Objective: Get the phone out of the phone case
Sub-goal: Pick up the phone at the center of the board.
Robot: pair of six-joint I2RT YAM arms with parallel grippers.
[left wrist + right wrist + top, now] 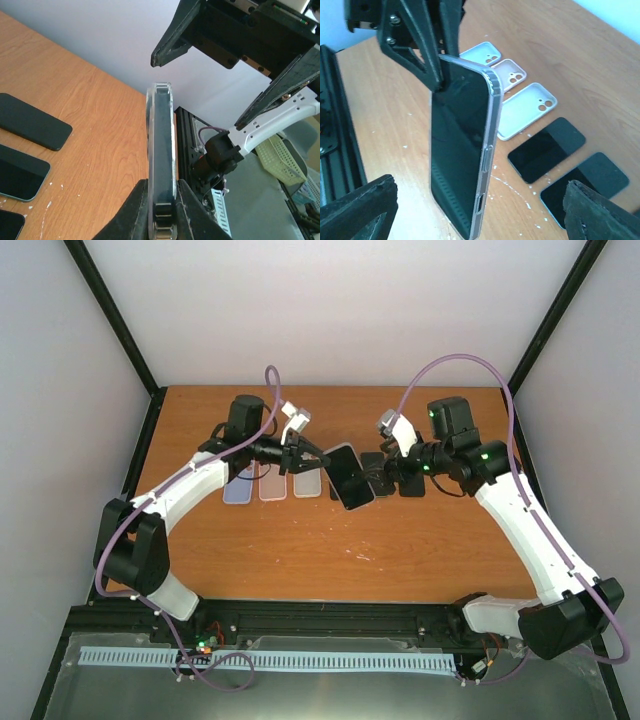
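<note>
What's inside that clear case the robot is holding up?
A black phone fills the clear case, one dark face showing. The left gripper clamps one end, hiding it; its other face is unseen.

White arms [528, 530], black hands [316, 454], purple cables [462, 356].

phone [457, 145]: black and shiny, in the left claw [161, 186]
case [161, 100]: see-through, round the phone
left claw and right claw [197, 95]: black
table [300, 550]: orange-brown wood with wavy lines, white specks under the claws
empty cases [527, 107]: white and pale pink, behind the left claw
loose phones [547, 150]: black, under the right claw
cords [450, 365]: purple
</note>
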